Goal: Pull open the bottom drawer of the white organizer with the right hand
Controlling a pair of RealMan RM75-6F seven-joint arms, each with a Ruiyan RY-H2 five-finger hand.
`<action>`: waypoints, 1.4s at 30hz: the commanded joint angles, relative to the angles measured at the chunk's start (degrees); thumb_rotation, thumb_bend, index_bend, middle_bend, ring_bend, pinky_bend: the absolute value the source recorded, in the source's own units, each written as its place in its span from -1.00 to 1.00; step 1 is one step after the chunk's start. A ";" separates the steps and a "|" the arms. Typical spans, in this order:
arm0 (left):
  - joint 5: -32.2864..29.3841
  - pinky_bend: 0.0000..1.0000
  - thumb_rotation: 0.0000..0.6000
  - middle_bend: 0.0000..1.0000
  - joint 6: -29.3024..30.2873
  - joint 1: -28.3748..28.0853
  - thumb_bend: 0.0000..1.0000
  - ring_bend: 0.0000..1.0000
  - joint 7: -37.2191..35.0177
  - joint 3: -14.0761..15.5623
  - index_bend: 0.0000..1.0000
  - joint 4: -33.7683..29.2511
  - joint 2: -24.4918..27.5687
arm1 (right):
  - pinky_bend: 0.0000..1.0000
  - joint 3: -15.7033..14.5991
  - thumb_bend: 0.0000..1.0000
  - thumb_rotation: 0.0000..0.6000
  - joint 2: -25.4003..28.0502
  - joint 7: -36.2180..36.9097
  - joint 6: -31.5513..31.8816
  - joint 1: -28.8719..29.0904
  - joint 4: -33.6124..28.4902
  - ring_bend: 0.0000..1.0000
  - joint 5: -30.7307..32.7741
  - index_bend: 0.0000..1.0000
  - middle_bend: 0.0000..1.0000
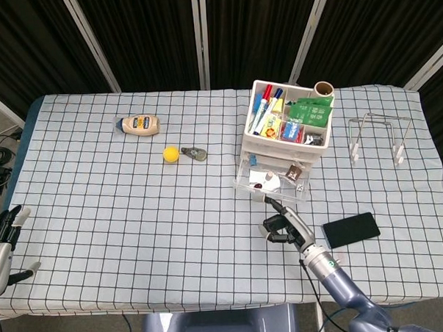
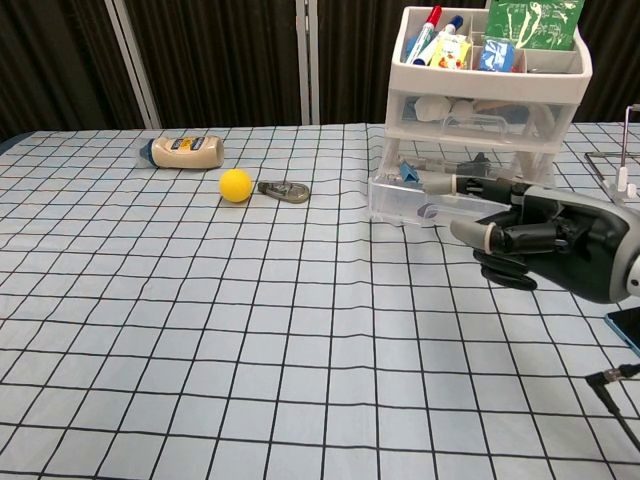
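Right hand fingers: the fingers (image 2: 497,236) are curled inward with nothing visibly in them; one finger reaches toward the drawer front, and whether it touches cannot be told.
Right hand: the right hand (image 2: 545,238) (image 1: 283,226) hangs just in front of the bottom drawer, above the worktop.
Bottom drawer: the bottom drawer (image 1: 272,181) (image 2: 440,200) is clear plastic, sticks out from the organizer toward the robot, and holds small items.
White organizer: the white organizer (image 1: 287,123) (image 2: 490,95) stands on the right half of the worktop, its top tray full of pens and packets.
Left hand: the left hand (image 1: 0,238) sits at the left edge of the head view, off the worktop, fingers apart and holding nothing.
Phone: a black phone (image 1: 350,229) lies flat just right of the right hand.
Wire rack: a wire rack (image 1: 377,138) stands right of the organizer.
Far-left things: a yellow ball (image 1: 171,154) (image 2: 236,185) lies just beside a metal clip (image 1: 194,154) (image 2: 285,190); a small bottle (image 1: 139,125) (image 2: 184,152) lies on its side behind them.
Worktop: the worktop (image 1: 136,228) (image 2: 200,340) carries a checked cloth.
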 commanded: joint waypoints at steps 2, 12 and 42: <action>0.43 -1.00 1.00 -1.00 0.50 0.25 -0.97 -1.00 -0.05 0.13 -1.00 -0.09 0.03 | 0.82 -1.15 -0.27 1.00 -0.10 -20.23 6.86 0.37 -1.26 0.73 0.10 -0.66 0.73; 1.27 -1.00 1.00 -1.00 1.04 0.56 -0.97 -1.00 0.12 0.46 -1.00 -0.34 0.17 | 0.82 1.55 -0.27 1.00 -0.96 -65.41 15.07 3.62 -6.41 0.73 22.27 -0.66 0.74; 0.33 -1.00 1.00 -1.00 0.18 0.47 -0.97 -1.00 -0.38 0.26 -1.00 -0.72 0.71 | 0.82 -2.53 -0.22 1.00 -5.28 -87.83 28.06 11.71 -5.86 0.74 39.22 -0.21 0.76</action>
